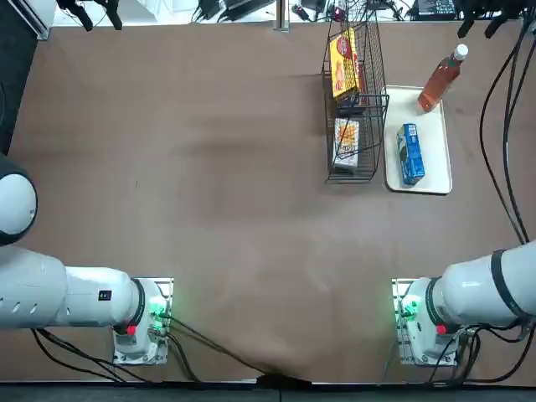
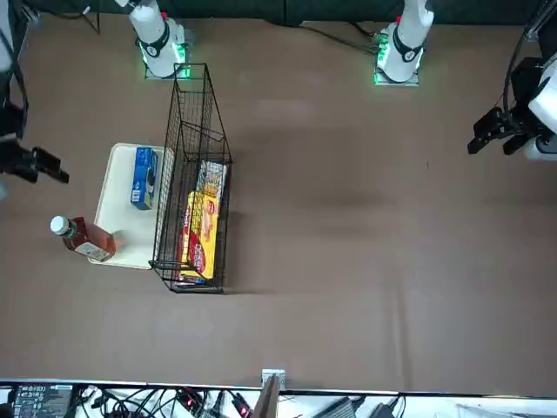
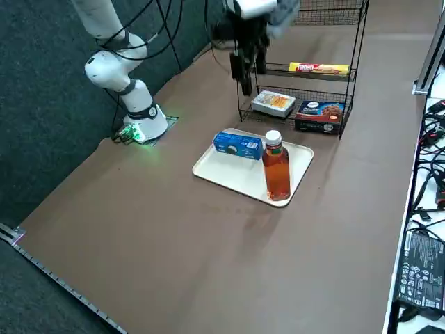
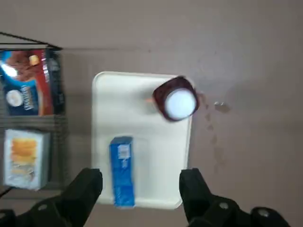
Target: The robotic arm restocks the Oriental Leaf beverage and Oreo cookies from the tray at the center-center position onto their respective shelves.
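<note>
The white tray (image 1: 433, 126) lies to the right of the black wire shelves (image 1: 373, 109). The Oriental Leaf beverage (image 1: 439, 80) stands upright at the tray's far end, white cap up (image 3: 276, 170). The blue Oreo cookies pack (image 1: 409, 153) lies flat near the tray's other end (image 3: 238, 145). My right gripper (image 3: 249, 69) hangs high above the table, touching nothing. In the wrist view my right gripper (image 4: 141, 179) is open, with the tray (image 4: 142, 113), the Oreo cookies (image 4: 122, 170) and the beverage's cap (image 4: 179, 103) far below it.
The shelves hold a yellow packet (image 1: 343, 63), a white-and-orange packet (image 1: 347, 139) and a dark red-and-blue box (image 3: 320, 115). Black cables (image 1: 502, 100) hang to the right of the tray. Brown table (image 1: 209, 167) stretches leftwards from the shelves.
</note>
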Robot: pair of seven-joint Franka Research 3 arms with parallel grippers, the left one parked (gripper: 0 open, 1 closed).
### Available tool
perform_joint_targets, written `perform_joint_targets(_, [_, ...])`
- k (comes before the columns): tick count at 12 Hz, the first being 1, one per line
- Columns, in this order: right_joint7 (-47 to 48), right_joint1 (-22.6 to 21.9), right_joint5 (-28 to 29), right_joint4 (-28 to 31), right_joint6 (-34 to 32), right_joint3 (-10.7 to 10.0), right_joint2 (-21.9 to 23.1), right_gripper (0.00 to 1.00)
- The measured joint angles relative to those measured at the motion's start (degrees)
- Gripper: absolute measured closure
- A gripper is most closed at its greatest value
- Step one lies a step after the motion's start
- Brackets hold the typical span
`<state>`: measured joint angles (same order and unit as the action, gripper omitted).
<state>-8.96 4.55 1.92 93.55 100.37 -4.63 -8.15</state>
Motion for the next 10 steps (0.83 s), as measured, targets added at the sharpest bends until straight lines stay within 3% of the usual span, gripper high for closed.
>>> perform_joint_targets(5, [-8.7, 3.4, -0.1, -0.2, 8.3, -0.1, -6.7, 0.0])
perform_joint_targets(10, [-15.5, 3.6, -2.9, -0.4, 12.0, -0.1, -10.3, 0.0])
